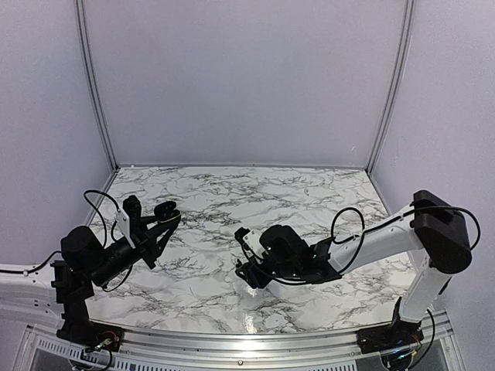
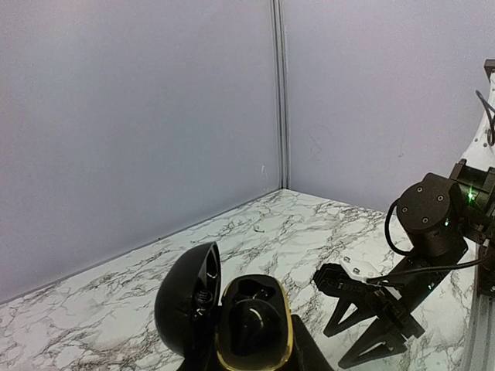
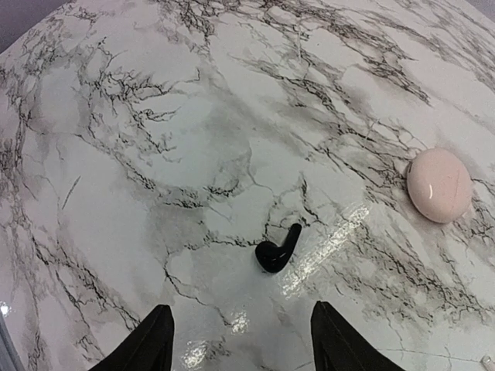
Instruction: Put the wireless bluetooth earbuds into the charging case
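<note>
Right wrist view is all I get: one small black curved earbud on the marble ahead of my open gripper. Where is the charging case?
Observer: Clamped in the left gripper: a black rounded charging case with a gold rim.
Operator: Lid open?
Observer: Yes, its black domed lid stands swung up beside the hollow.
Operator: Is it near the right gripper?
Observer: No, that gripper hangs fingers-down, clearly apart from the case, nothing touching.
</note>
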Motion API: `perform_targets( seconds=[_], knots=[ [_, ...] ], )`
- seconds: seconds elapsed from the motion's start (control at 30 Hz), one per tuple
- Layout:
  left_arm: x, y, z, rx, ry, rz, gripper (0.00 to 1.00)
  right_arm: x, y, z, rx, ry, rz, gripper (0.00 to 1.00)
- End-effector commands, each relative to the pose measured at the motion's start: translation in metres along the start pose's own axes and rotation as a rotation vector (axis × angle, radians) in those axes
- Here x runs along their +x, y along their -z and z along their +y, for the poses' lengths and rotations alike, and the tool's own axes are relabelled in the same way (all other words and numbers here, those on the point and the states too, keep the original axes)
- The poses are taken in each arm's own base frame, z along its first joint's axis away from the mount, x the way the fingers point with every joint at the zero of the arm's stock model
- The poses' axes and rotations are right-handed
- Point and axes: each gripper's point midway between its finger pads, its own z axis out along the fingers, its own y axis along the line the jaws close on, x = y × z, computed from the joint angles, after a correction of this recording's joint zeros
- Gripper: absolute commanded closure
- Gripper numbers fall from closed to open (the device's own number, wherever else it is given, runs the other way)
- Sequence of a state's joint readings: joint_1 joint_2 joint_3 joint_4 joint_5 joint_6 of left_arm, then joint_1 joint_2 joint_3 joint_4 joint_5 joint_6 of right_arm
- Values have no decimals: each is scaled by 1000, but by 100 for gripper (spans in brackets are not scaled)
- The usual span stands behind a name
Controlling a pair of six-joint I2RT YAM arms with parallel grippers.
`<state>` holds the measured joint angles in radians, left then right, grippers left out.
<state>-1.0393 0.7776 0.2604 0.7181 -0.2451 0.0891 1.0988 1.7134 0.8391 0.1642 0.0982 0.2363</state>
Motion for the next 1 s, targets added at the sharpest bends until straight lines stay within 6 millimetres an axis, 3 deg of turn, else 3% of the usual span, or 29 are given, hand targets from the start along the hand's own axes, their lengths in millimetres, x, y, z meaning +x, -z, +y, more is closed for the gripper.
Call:
perform_targets(
  seconds=[0.0, 0.3, 0.5, 0.97],
  knots=[
    [-13, 3, 6, -23, 16, -56, 100, -5, -14, 3, 27, -10, -46, 39],
    [-13, 4, 7, -27, 7, -56, 100, -3, -31, -6, 101, 68, -42, 42],
    [-13, 1, 5, -22, -4, -49, 100, 2, -41, -16, 152, 150, -19, 48],
    [-12, 2, 7, -31, -12, -47, 100, 12, -54, -32, 160, 141, 12, 64]
  ],
)
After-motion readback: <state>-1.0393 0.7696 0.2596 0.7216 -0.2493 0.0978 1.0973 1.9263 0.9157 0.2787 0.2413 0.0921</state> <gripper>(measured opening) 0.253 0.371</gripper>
